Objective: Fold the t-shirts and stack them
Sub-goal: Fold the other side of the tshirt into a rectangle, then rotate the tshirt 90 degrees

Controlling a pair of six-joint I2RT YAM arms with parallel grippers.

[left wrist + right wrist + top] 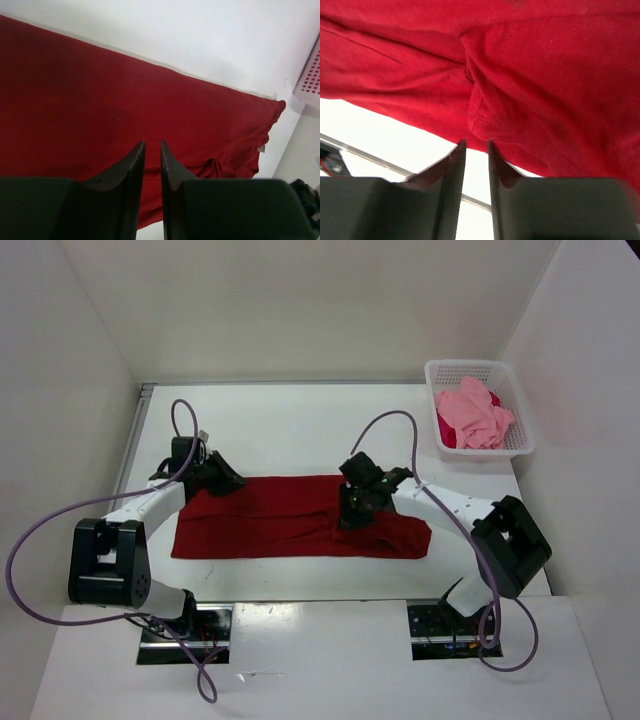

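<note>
Where the two arms reach out over the white counter (300,420), the dark red t-shirt (270,520) lies spread flat in a long band under both claws. The left claw (152,144) stands over the band's far left corner. Its fingers are a narrow slit apart and red cloth shows through the slit. Whether the tips touch the cloth is hard to tell from these views. The right claw (476,142) points down over the right part of the band. It is also slightly apart, with bare counter showing in the gap and a bunched, stitched hem just beyond its tips. To the right of that claw the shirt ends in a rumpled edge. Well beyond the right claw and to its right, a white mesh basket (522,440) holds the light pink t-shirt (475,410), heaped over the magenta t-shirt (446,430).
</note>
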